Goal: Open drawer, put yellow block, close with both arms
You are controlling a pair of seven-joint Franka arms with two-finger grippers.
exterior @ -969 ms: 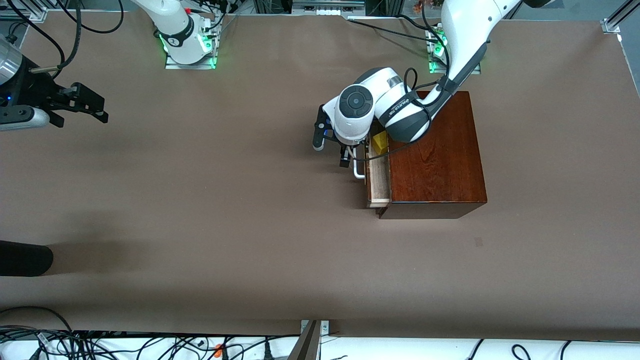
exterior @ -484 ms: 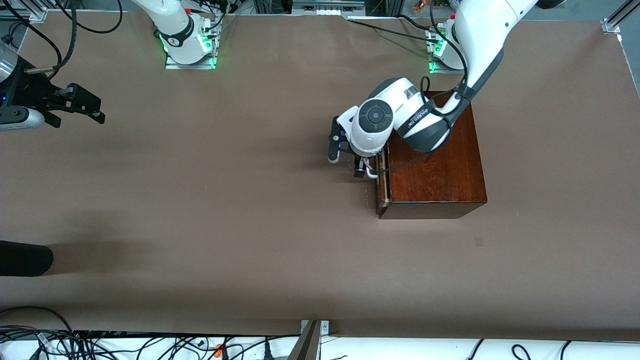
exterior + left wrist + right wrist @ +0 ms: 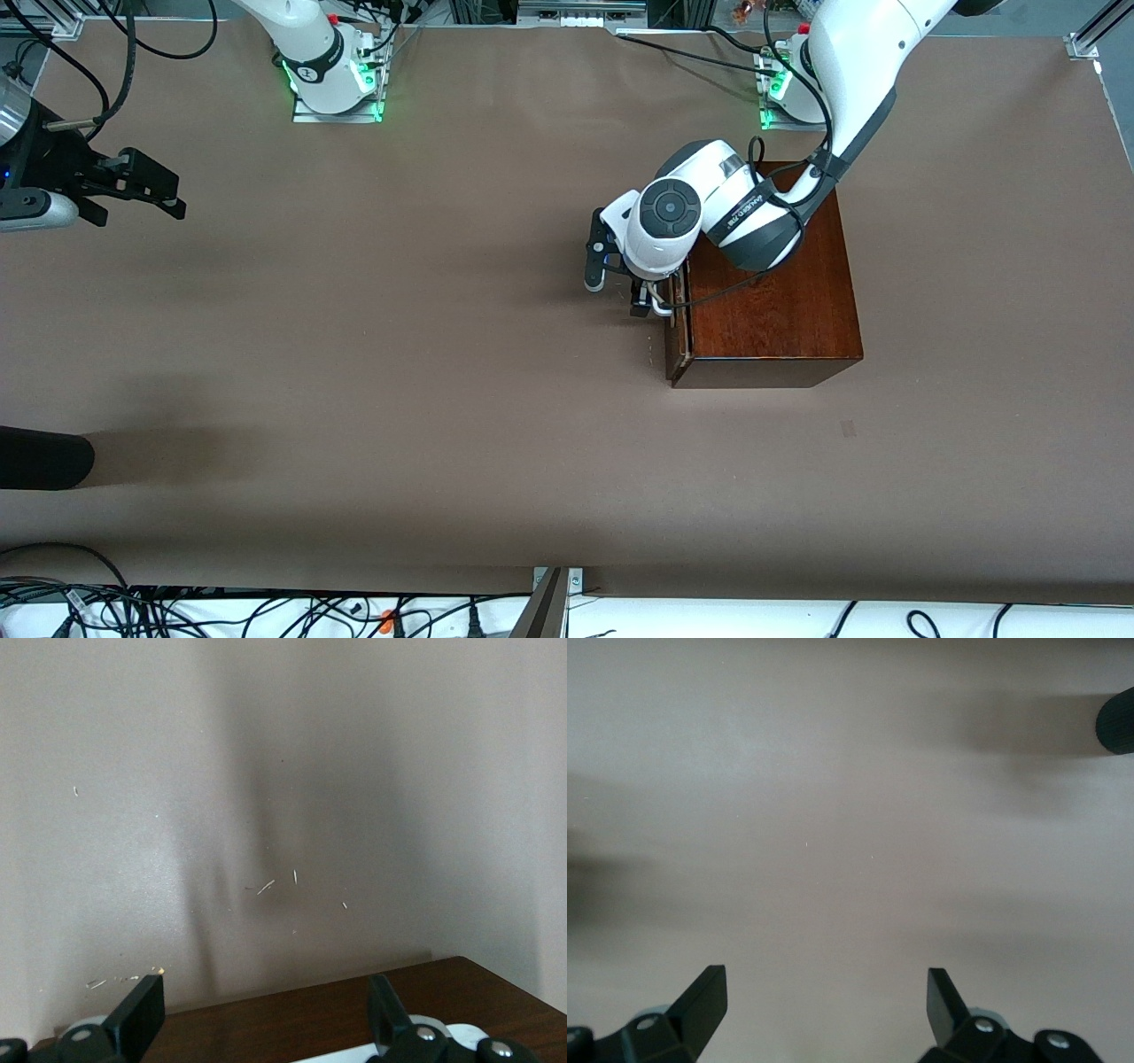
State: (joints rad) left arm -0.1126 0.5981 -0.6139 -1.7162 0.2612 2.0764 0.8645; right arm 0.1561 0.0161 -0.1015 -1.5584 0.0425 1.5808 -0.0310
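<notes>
The dark reddish-brown wooden box stands toward the left arm's end of the table. Its drawer is pushed in almost flush, with only a thin sliver showing. My left gripper is low in front of the drawer, at the white bar handle. In the left wrist view this gripper is open, with its fingers apart on either side of the dark front panel. The yellow block is hidden. My right gripper waits open over the table at the right arm's end, and the right wrist view shows this gripper holding nothing.
A black rounded object lies at the table's edge at the right arm's end, also in the right wrist view. Cables run along the edge nearest the front camera. The arm bases stand along the edge farthest from that camera.
My left gripper has moved toward the box and pushed the drawer in from partly open to almost shut. The yellow block showed in the drawer before and is now hidden. The right arm barely moved.
</notes>
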